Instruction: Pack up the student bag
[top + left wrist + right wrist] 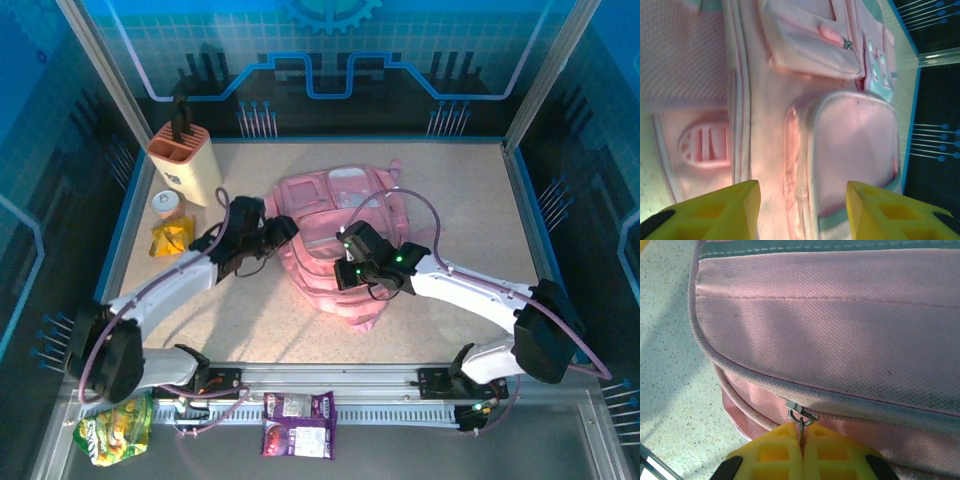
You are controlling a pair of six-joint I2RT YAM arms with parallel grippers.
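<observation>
We log a large soft pink fabric student bag [335,240], right gripper [802,440] pinching its metal zip pull [801,416], left gripper [802,200] spread empty, purple snack packet [298,424] not yet packed.

Overhead view of the speckled table [460,190]: the pink student bag [320,200] lies at the centre, with the left gripper [280,232] at its left edge and the right gripper [345,272] over its near part, each arm reaching in from a near corner. Left of the bag stand a peach holder [185,160] with a black handle rising from it, a small white jar [168,203] and, just nearer, a yellow packet [170,238]. On the metal ledge [420,440] nearer than the arm bases lie a green snack bag [115,430] and a purple packet [298,425].
</observation>
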